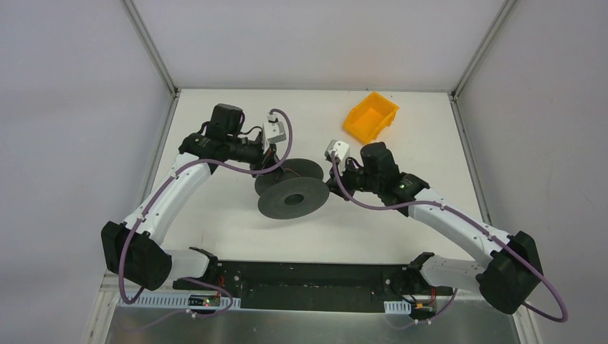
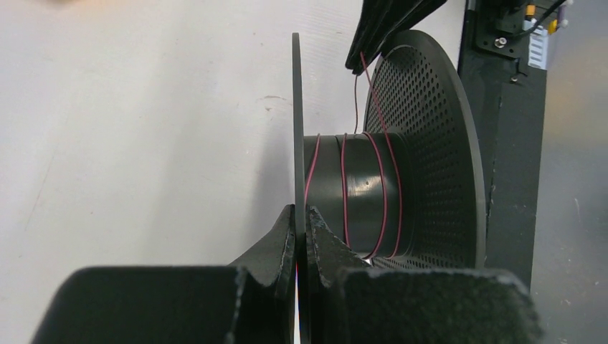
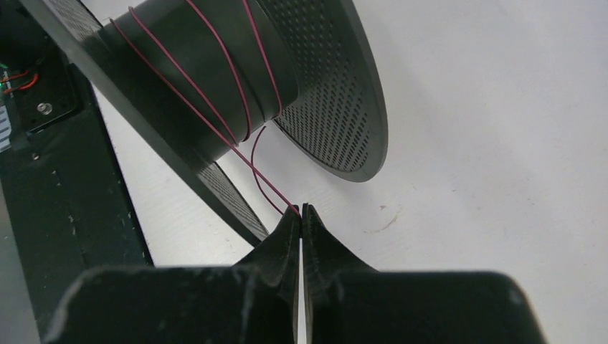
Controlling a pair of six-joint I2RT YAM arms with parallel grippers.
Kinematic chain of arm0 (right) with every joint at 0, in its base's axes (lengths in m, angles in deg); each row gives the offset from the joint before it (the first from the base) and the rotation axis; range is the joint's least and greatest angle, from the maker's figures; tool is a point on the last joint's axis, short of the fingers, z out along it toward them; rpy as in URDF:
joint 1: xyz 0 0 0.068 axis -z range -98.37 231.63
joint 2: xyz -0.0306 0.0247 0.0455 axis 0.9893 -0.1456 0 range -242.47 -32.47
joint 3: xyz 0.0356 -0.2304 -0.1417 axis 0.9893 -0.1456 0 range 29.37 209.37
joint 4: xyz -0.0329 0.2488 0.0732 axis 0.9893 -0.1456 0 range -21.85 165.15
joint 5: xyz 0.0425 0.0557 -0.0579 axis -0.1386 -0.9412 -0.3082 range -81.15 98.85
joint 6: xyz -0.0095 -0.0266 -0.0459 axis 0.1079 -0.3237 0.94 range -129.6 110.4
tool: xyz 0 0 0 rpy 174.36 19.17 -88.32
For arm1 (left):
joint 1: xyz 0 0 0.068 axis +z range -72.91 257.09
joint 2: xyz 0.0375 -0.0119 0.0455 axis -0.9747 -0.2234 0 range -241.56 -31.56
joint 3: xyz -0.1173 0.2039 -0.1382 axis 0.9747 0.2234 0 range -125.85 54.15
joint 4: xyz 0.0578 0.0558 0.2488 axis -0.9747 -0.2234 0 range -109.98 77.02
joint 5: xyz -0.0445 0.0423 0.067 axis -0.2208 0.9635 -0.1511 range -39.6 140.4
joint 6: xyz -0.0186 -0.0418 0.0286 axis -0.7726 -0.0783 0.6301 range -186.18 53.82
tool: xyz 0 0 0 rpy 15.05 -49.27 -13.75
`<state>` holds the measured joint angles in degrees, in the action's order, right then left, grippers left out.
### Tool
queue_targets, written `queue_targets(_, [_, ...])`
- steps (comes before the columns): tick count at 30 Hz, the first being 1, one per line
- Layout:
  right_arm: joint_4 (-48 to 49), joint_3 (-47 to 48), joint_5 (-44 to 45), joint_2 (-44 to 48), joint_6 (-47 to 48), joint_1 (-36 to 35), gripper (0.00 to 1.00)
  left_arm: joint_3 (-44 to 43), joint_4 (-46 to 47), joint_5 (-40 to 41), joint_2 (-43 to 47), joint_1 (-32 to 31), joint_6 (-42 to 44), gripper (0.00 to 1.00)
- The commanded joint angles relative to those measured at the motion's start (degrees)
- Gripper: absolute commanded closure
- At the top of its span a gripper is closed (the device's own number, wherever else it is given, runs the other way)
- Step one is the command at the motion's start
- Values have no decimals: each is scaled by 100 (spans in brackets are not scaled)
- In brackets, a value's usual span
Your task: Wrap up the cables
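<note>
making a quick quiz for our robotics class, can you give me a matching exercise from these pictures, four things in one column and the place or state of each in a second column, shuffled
Column one
1. left claw
2. right claw
3. wire
4. orange bin

Column two
A. stands at the back of the table, apart from everything else
B. shut on the thin flange of the spool
C. looped in several turns round the spool's core
D. shut on the wire, just off the spool

Pairs: 1-B, 2-D, 3-C, 4-A
</note>
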<state>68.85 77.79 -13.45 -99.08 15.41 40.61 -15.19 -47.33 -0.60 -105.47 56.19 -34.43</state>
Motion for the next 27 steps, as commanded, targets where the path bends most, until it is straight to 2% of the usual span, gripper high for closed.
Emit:
queue_targets(1, [-420, 247, -513, -107, 170, 144, 100, 25, -67, -907, 289, 69, 129, 100])
queue_targets(7, [138, 164, -1009, -289, -93, 162, 100, 90, 114, -1067, 289, 69, -59, 100])
queue_targets(15, [1183, -31, -1030, -466, -862, 163, 100, 234, 335, -1076, 332, 69, -258, 100])
queue_targets(17, [1450, -139, -1085, -435, -1046, 156, 97, 245, 375, -981, 347, 69, -304, 100])
queue_targets(19, [1555, -205, -1136, -416, -1166, 162, 92, 236, 398, -908, 365, 69, -336, 100])
queue_targets(27, [1630, -351, -1050, -418, -1222, 168, 91, 199, 434, -894, 407, 69, -406, 100])
